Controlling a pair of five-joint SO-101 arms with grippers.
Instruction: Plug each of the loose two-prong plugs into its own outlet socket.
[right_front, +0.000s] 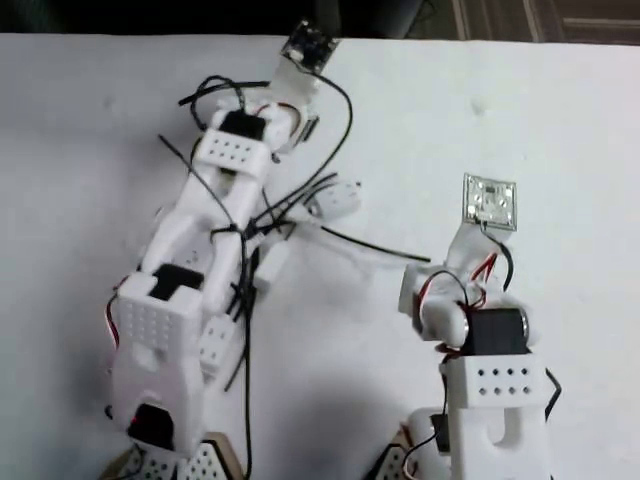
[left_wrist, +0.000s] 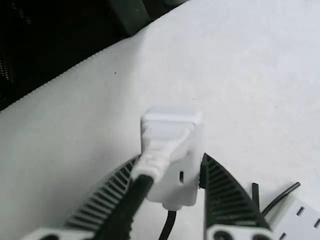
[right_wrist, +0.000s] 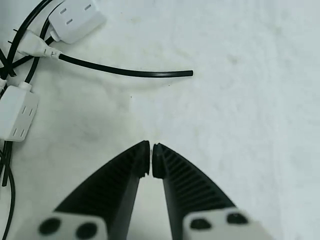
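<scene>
My left gripper (left_wrist: 170, 161) has its fingers apart on either side of a white two-prong plug (left_wrist: 169, 131), whose black cord (left_wrist: 131, 200) runs back between the fingers. The plug sits against a white socket block (left_wrist: 181, 176). In the high view this gripper (right_front: 297, 82) is at the far edge of the table. My right gripper (right_wrist: 151, 156) is shut with nothing in it and hangs over bare table (right_wrist: 235, 100); in the high view it (right_front: 488, 205) is at the right. Two white outlet sockets (right_wrist: 75, 15) (right_wrist: 16, 112) and a loose plug (right_wrist: 35, 45) lie beyond it.
Black cords (right_front: 250, 290) tangle under and beside the left arm (right_front: 200, 230). White sockets (right_front: 335, 200) (right_front: 270, 262) lie among them. One cord end (right_front: 385, 248) reaches toward the right arm. The table's dark far edge (left_wrist: 60, 45) is close to the left gripper.
</scene>
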